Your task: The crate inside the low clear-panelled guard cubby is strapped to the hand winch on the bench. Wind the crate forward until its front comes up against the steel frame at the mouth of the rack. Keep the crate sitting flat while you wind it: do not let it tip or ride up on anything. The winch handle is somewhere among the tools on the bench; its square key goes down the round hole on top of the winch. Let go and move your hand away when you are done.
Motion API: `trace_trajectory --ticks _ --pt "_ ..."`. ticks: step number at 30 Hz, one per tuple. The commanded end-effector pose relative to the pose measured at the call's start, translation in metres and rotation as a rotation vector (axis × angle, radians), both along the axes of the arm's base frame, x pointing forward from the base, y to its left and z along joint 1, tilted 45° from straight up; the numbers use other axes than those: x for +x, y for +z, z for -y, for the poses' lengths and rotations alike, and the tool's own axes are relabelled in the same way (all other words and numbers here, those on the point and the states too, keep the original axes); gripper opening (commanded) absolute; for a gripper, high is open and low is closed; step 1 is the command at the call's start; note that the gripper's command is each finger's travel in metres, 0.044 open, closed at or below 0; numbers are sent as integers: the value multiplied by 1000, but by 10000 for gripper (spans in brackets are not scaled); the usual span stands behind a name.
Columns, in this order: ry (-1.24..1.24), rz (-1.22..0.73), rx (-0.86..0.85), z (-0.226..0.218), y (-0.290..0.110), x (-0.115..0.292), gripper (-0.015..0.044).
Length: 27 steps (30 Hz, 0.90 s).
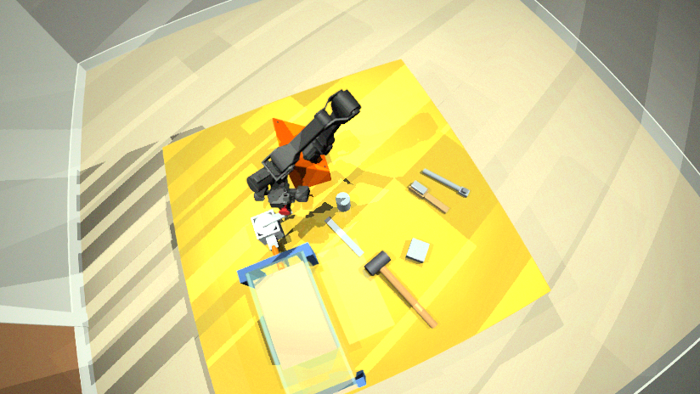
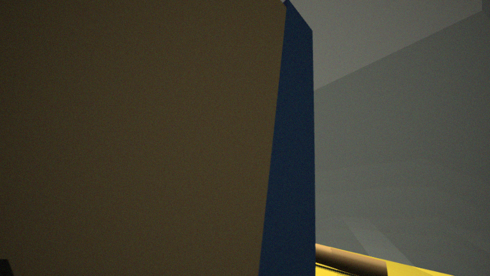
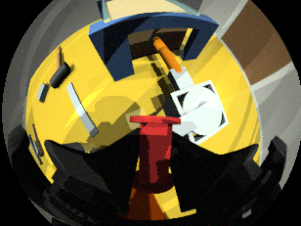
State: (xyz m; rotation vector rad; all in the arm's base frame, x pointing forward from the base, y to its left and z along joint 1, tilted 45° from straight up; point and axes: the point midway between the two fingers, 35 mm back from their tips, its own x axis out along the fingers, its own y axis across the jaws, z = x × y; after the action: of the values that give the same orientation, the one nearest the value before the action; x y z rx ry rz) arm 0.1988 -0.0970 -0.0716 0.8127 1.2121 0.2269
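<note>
- We see the dark grey robot arm reaching from its orange base plate toward seven o'clock across the yellow worktop in the top view.
- Our black gripper has its jaws pinching a red T-shaped winch handle; in the wrist view its flat crossbar points away from the camera, its shaft running back between the jaws.
- The white, box-shaped hand winch sits just beside the gripper, at about seven o'clock from it; the handle's red tip shows at the winch's upper right edge, though we cannot tell whether it touches.
- An orange strap runs from the winch into the mouth of the rack.
- The blue steel frame stands at that mouth, at six o'clock from the winch.
- The pale tan crate lies behind the frame under the clear-panelled guard cubby; from above it looks flat, and we cannot tell whether its front meets the frame.
- At three o'clock from the gripper stands a small grey cylinder, with a flat steel ruler below it.
- Further toward four o'clock lie a black-headed wooden mallet and a pale square block.
- At two to three o'clock lie a wooden-handled brush and a grey metal bar.
- The exterior view is mostly blocked by a brown panel and a blue post.
</note>
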Motion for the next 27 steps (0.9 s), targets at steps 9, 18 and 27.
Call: trace_trajectory --ticks 9,18,27 --pt "-1 -37 -9 5 -8 -22 0" --pt "-1 -38 -9 10 -11 -31 0" --pt "-1 -38 -10 15 -15 -39 0"
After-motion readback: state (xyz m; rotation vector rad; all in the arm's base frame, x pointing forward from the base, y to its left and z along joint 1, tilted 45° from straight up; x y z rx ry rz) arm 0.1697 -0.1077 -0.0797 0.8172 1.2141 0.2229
